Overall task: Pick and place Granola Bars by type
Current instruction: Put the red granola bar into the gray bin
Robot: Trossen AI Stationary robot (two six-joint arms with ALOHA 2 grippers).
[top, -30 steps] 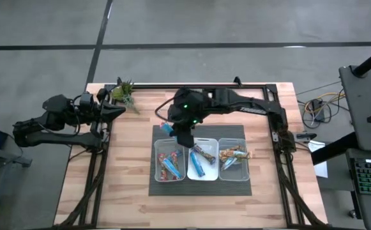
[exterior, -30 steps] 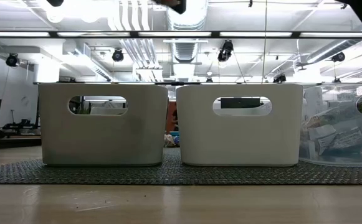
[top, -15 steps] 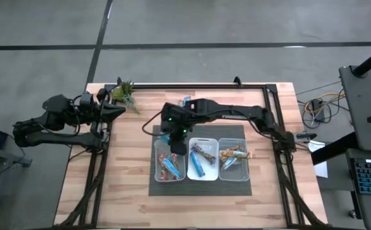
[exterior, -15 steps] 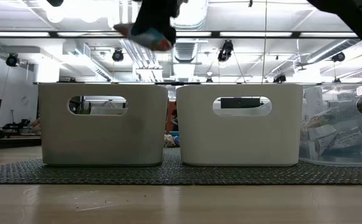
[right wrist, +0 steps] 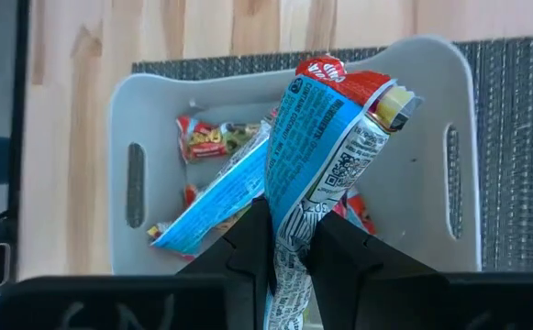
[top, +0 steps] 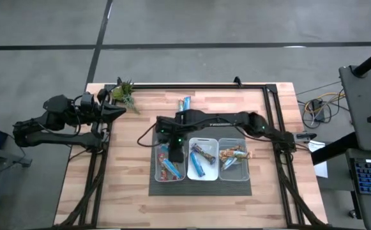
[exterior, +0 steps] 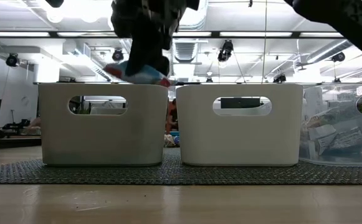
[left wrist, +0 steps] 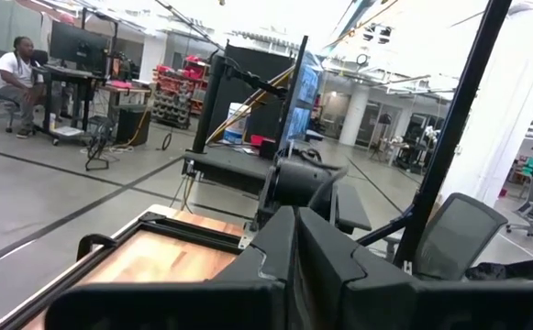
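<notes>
- Right gripper [right wrist: 284, 261]: jaws pinching a blue-and-red granola bar [right wrist: 326, 156], directly above the left bin [right wrist: 119, 128].
- Bin below the jaws: similar bars [right wrist: 213, 197] inside.
- Left gripper [top: 118, 110]: jaws pressed together, well apart at the table edge.

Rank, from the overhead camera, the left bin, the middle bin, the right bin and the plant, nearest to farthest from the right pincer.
1. Left bin, directly beneath the right pincer.
2. Middle bin, next over.
3. Right bin, at the row's far end.
4. Plant, at the table's far left corner.
</notes>
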